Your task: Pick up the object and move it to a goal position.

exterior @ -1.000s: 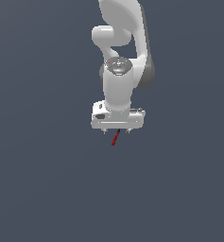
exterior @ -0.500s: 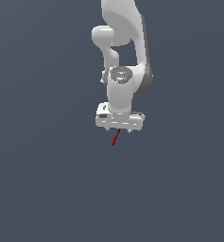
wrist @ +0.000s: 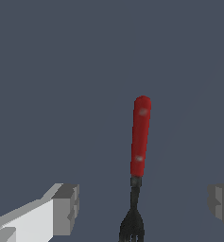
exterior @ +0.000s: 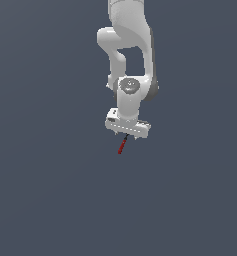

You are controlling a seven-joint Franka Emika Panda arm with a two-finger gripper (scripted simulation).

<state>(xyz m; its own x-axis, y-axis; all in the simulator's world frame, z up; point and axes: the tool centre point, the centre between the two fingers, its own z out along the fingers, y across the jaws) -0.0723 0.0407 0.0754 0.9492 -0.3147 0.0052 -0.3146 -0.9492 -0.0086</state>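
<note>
- While my gripper (wrist: 142, 203) stands with fingers (wrist: 66, 208) spread wide, grasping nothing, the object (wrist: 140, 142) lies between them, untouched.
- Object: smooth glossy red cylindrical handle, thin black neck, dark forked tines; grey floor (exterior: 50, 190) beneath.

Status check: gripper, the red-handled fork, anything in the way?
Gripper open, fingers wide apart, straddling the fork. Fork not gripped, its black tines toward the gripper. Nothing else in view around it.

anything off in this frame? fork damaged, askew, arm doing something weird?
Nothing stands out. The fork looks intact: red handle, black tines. It lies between the open fingers of the end effector, touching neither. In the exterior view it pokes out just below the end effector, slightly slanted.
</note>
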